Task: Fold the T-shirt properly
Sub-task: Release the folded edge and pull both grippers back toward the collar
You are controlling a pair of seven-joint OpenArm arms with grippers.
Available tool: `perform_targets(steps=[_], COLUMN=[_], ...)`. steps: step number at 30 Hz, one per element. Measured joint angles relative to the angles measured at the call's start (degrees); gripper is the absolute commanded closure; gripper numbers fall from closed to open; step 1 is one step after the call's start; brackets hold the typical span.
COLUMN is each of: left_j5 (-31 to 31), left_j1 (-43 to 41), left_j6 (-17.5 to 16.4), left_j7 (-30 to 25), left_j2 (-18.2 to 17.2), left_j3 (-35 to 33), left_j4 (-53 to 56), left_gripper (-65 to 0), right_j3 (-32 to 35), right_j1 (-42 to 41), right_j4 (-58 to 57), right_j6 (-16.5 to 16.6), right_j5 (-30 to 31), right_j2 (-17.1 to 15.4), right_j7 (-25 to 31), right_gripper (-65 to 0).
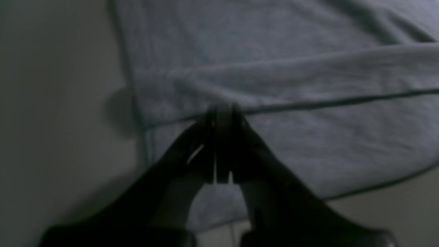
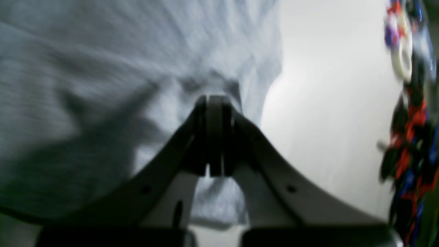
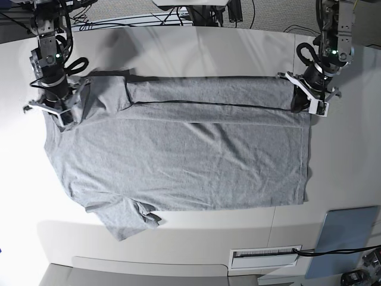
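The grey T-shirt (image 3: 178, 161) lies spread flat on the white table, neck end to the left in the base view. Its far long edge is folded over into a strip, and one sleeve sticks out at the near left. My left gripper (image 3: 300, 100) is at the right end of that strip. In the left wrist view its jaws are shut (image 1: 223, 111) right on the folded edge of the T-shirt (image 1: 291, 68). My right gripper (image 3: 70, 116) is at the far left shoulder. Its jaws are shut (image 2: 214, 99) with the T-shirt's cloth (image 2: 85, 68) puckered at the tips.
A flat grey-blue pad (image 3: 348, 235) lies at the table's near right corner. A white label strip (image 3: 265, 257) sits by the front edge. Cables (image 3: 196, 15) run along the back. Colourful clutter (image 2: 411, 120) shows at the right of the right wrist view.
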State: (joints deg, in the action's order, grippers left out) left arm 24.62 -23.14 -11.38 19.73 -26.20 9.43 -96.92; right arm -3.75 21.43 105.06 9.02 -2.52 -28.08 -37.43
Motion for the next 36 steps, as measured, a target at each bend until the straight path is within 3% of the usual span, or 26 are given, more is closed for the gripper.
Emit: perform_targets(steps=[12,16,18,23,29,36], left_j5=[2.3,2.4,3.0,3.8,1.3,-1.4], left_j1=[0.1,-0.3,-1.6,-4.7,-8.8,-14.6], left_j6=[-2.1,-6.4,-7.8,-7.5,-7.8,-8.0], left_j7=[-2.2,-2.6,-3.0,-4.5,-6.3,-9.0], left_j2=[0.9,1.1,1.1,0.9,0.8,0.8], left_j3=[0.0,0.4,0.4,0.5,0.8,1.2], left_j4=[6.7,7.8,7.6,7.1,5.5,3.4], left_gripper=[0.0,0.0,0.0,0.0,0.0,0.0], right_j3=[-1.4,-1.4,-1.6,-1.9,-2.1,-1.9], right_j1=[0.1,0.2,1.7,6.7,12.2,20.2], right_j4=[-12.5,-13.2,-13.2,-12.6,-9.6,-4.7], right_j6=[4.2,5.0,4.5,2.9,1.4,-2.0], right_j5=[4.4,4.8,4.8,4.1,3.5,-2.2], right_j2=[0.2,0.1,0.0,-0.3,-0.3,-0.3], right_j7=[6.0,6.1,7.8,13.3,13.5,12.2], right_gripper=[0.0,0.0,0.0,0.0,0.0,0.0])
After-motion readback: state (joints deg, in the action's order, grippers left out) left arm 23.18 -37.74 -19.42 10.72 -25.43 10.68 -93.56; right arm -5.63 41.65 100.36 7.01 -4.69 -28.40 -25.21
